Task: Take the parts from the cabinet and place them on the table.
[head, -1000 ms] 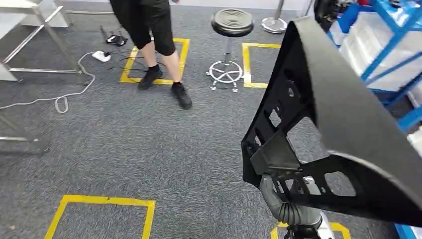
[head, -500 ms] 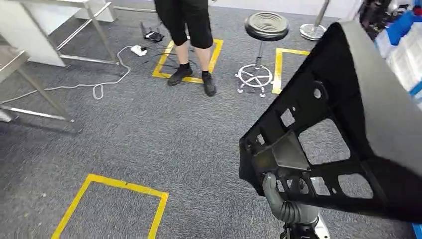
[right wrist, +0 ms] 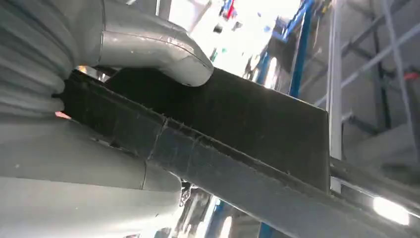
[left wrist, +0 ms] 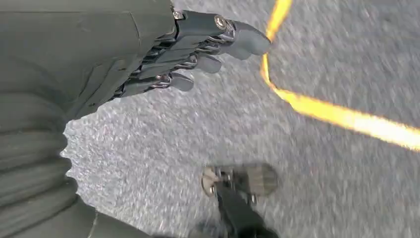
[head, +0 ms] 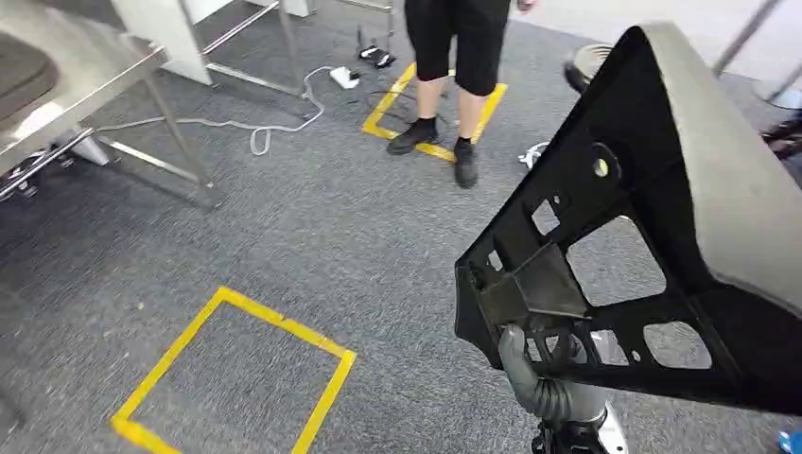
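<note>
**A:** Grey carpet [head: 284,255] fills most of what you see, with a yellow tape square [head: 236,378] marked on it and a steel-framed surface [head: 85,76] at the far left. Where's your part?

**B:** Your black panel with cut-outs [head: 653,218] is up in the air, well apart from that surface. Your right hand [head: 534,374] grips its lower edge, thumb [right wrist: 158,47] pressed on one face.

**A:** And your left hand [left wrist: 198,44]?

**B:** It hangs over the carpet, fingers loosely curled and apart, holding nothing.

**A:** So which step?

**B:** I'd say you're carrying. Next you need to face the surface and approach; mind the person [head: 454,57] standing ahead.

**A:** Any labels?

**B:** No readable writing.
</note>
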`<state>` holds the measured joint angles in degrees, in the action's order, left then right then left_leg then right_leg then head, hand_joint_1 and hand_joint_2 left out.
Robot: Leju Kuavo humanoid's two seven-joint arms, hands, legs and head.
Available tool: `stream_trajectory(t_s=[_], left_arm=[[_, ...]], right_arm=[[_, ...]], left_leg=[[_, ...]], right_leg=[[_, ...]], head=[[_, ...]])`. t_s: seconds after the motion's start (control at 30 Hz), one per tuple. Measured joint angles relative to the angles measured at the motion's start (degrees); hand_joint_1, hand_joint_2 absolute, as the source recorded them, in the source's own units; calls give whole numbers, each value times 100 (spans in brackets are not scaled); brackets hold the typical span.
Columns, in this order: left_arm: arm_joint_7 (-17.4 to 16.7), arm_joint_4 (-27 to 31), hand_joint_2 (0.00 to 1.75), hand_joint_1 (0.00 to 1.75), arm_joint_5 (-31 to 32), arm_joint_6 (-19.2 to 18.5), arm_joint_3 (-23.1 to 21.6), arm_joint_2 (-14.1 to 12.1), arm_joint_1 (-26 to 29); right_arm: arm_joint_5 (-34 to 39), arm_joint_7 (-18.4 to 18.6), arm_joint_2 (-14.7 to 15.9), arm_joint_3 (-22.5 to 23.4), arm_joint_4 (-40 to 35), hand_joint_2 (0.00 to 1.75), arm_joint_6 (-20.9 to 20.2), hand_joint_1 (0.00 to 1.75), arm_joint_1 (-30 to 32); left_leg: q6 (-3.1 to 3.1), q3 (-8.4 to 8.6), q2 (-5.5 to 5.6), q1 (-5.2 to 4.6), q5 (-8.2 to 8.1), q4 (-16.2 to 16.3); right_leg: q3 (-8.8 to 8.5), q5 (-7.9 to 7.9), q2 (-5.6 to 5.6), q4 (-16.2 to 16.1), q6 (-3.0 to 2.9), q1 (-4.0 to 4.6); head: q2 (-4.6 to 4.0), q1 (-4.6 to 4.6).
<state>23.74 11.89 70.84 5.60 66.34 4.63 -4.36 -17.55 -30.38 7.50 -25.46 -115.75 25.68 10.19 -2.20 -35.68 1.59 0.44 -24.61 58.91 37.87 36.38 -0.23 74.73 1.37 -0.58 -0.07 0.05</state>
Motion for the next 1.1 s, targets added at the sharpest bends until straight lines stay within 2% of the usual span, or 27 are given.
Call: stream_trajectory(t_s=[0.03,0.07,0.13,0.17,0.2,0.23,0.3,0.33,0.37,0.4,0.43,0.5,0.53,0.57,0.63,0.67,0.7,0.73,0.8,0.83,0.87,0.9,0.93,1.0,1.03,1.07,1.1], left_arm=[[-24,0,175,0,2,0,-7,0,1],[-39,0,175,0,2,2,-13,0,6],[-48,0,175,0,2,2,-27,0,12],[-59,0,175,0,0,2,-31,2,12],[-70,0,175,0,-2,0,-31,2,7],[-76,0,175,0,-11,0,-31,2,11],[-87,0,175,0,-13,0,-31,4,53],[-105,0,175,0,-9,4,-31,-4,83],[-116,-2,175,0,-7,7,-35,6,83],[-131,-4,175,0,-7,7,-42,20,81],[-131,-2,175,0,-4,7,-46,24,69],[-131,-4,175,0,0,7,-51,44,56],[-133,-4,175,0,0,7,-51,48,60],[-133,-4,175,0,0,7,-50,48,62],[-133,-4,175,0,0,9,-51,46,60],[-133,-4,175,0,0,9,-51,44,55],[-133,-4,175,0,0,11,-51,46,27],[-131,-4,175,0,0,17,-51,48,11],[-131,-4,175,0,0,22,-51,48,16],[-131,-4,175,0,0,26,-48,48,16],[-129,-4,175,0,0,24,-51,74,19],[-133,-4,175,0,0,28,-51,74,9],[-131,-2,175,0,-2,44,-48,72,-6],[-129,-2,175,0,-2,46,-51,74,-13],[-131,-2,175,0,-2,44,-51,74,-8],[-129,-2,175,0,-2,46,-48,74,1],[-129,-2,175,0,-2,46,-48,76,4]], right_arm=[[-15,9,0,0,2,175,0,175,2],[-20,11,0,0,2,175,0,175,-1],[-24,26,0,0,2,175,0,175,-6],[-26,28,0,0,2,175,2,175,-13],[-29,31,0,0,2,175,7,175,-15],[-46,35,-4,-2,0,175,9,175,-20],[-46,46,4,9,0,175,13,175,-23],[-48,48,2,15,0,175,22,175,-23],[-50,72,0,15,-2,175,24,175,-29],[-55,83,-9,15,-2,175,26,175,-14],[-57,83,-7,15,-4,175,28,175,-5],[-57,85,-4,20,-4,175,28,175,-3],[-57,87,-4,20,-4,175,31,175,-2],[-59,85,-4,20,-4,175,33,175,-3],[-72,90,-7,22,-4,175,44,175,-3],[-88,92,-9,24,-4,175,50,175,-5],[-103,94,-9,28,-11,175,57,175,1],[-116,101,-9,41,-17,175,63,175,-12],[-123,103,-18,55,-17,175,68,175,-21],[-123,103,-20,57,-22,175,72,175,-23],[-123,107,-17,66,-31,175,74,175,-33],[-123,103,-15,72,-41,175,79,175,-27],[-123,103,-20,74,-48,175,85,175,-19],[-120,107,-15,79,-46,175,85,175,-6],[-123,109,-13,81,-46,175,85,175,-5],[-123,109,-13,83,-46,175,85,175,-7],[-123,109,-13,85,-46,175,85,175,-7]], left_leg=[[2,-3,92,0,6,0],[9,-2,197,5,14,1],[43,4,389,23,35,7],[68,-1,468,28,45,11],[118,-36,565,-18,48,48],[145,-54,601,-16,64,19],[235,-70,700,14,126,-47],[268,-96,756,19,142,-31],[275,-111,429,-6,72,52],[296,-213,109,-24,-124,301],[318,-406,-49,-10,-372,728],[344,-841,-129,20,-754,1661],[354,-905,-135,26,-752,1809],[362,-820,-146,30,-618,1663],[350,-274,-293,31,-144,690],[322,10,-577,18,-5,204],[294,55,-681,-66,-91,100],[237,19,-572,-49,-84,102],[189,-28,-418,-87,-80,100],[142,-10,-323,-67,-49,45],[105,21,-260,-22,-20,14],[66,13,-199,2,-7,10],[23,-5,-131,4,8,11],[6,-41,70,3,23,13],[8,-44,156,4,29,13],[17,-43,252,12,37,15],[33,-42,351,20,47,18]], right_leg=[[97,1,4,156,34,-6],[54,-116,5,6,94,-17],[-348,-542,78,-899,237,-61],[-563,-712,254,-1359,280,-95],[-644,-762,490,-1628,234,-105],[-634,-788,371,-1630,172,-111],[-692,-811,289,-1625,82,-55],[-692,-851,203,-1659,25,-128],[-703,-863,138,-1664,3,-133],[-710,-858,72,-1664,-52,-126],[-715,-848,-2,-1663,-66,-103],[-716,-835,-186,-1660,-82,-67],[-721,-829,-265,-1660,-88,-63],[-734,-821,-346,-1660,-93,-63],[-788,-786,-497,-1659,-85,-67],[-828,-757,-550,-1659,-52,-47],[-823,-726,-609,-1637,-8,24],[-832,-722,-662,-1648,6,30],[-855,-717,-812,-1686,40,21],[-887,-692,-882,-1684,87,59],[-823,-630,-617,-1586,109,0],[-707,-489,-304,-1340,76,-1],[-484,-287,-113,-878,34,-6],[1,15,-5,36,21,-19],[86,-7,2,147,57,-22],[23,-140,4,-33,125,-33],[-149,-349,25,-445,202,-52]], head=[[0,-5],[-2,0],[0,-2],[0,4],[0,13],[0,2],[0,2],[0,0],[0,-9],[0,-72],[0,-90],[-2,-85],[-2,-83],[-2,-85],[0,-85],[0,-92],[-2,-118],[0,-103],[-2,-109],[0,-114],[0,-105],[0,-89],[0,-51],[0,-44],[0,-48],[0,-46],[0,-44]])
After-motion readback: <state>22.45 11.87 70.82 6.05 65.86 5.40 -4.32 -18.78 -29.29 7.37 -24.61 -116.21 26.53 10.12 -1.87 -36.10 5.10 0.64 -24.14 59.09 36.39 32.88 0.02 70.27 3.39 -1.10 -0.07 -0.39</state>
